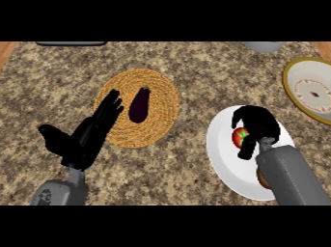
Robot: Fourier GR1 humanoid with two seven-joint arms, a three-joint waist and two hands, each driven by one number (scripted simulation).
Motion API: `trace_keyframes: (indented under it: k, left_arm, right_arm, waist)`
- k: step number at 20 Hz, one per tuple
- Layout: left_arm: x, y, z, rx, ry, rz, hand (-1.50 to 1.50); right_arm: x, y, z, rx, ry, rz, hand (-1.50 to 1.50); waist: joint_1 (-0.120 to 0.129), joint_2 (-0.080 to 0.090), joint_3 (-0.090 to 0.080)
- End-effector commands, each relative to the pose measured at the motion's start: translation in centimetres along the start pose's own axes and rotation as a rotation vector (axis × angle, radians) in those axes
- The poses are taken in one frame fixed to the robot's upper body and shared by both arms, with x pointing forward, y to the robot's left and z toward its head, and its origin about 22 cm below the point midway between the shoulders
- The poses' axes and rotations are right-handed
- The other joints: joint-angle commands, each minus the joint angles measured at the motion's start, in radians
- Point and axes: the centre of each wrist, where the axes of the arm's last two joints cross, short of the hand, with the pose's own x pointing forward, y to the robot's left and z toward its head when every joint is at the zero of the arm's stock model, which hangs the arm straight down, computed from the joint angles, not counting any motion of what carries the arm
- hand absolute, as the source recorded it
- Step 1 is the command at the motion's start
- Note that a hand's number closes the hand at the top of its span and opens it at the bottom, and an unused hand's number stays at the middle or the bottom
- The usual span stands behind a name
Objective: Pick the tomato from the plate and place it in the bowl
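The tomato [238,137] sits on the white plate [225,159], with the right hand [257,126] curled over it, grasping it. The bowl [316,90] lies up and to the right, apart from the plate. Left, an eggplant [139,104] rests on a woven mat [160,91]; the left hand [89,132] stands open beside it above the table [182,62].

Speckled brown granite surface [182,62], wooden strips showing at the far left and far right corners. Lying directly on it: woven straw mat [164,103] left of centre; white plate [221,154] at lower right; cream bowl with yellow rim [296,70] at far right, tilted. Grey object [264,46] and dark object [72,43] cut off at far edge.
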Motion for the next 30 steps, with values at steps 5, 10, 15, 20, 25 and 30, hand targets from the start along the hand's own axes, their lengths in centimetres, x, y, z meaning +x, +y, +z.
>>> trace_keyframes:
  k: [5,10,15,20,25,30]
  left_arm:
    - [-1.0,3.4,2.5,-0.015,-0.025,-0.009,0.00]
    - [0.1,1.9,-0.2,0.015,-0.006,0.005,0.00]
    - [0.0,1.6,-1.2,0.018,0.010,0.006,0.00]
    - [-1.1,-0.3,1.1,0.022,0.010,0.022,0.00]
    - [-0.7,1.9,1.4,0.025,0.010,0.008,0.00]
    - [-2.5,0.8,2.5,0.033,0.016,0.010,0.00]
  right_arm:
    - [-0.1,2.0,-0.9,-0.033,-0.037,0.051,1.50]
    - [-3.4,3.2,2.5,-0.031,-0.114,0.089,1.50]
    - [-10.5,3.7,5.2,-0.008,-0.191,0.163,1.50]
    - [-11.2,1.8,9.9,-0.157,-0.149,0.167,1.50]
    - [-10.3,-2.1,13.5,-0.297,-0.203,0.038,1.50]
    - [-9.7,-8.5,17.8,-0.480,-0.216,0.020,1.50]
  waist:
    - [0.006,0.004,0.004]
    - [-0.008,0.002,0.004]
    - [-0.016,0.004,0.004]
    - [-0.013,0.000,0.004]
    - [-0.021,-0.001,0.003]
    - [-0.022,-0.002,0.002]
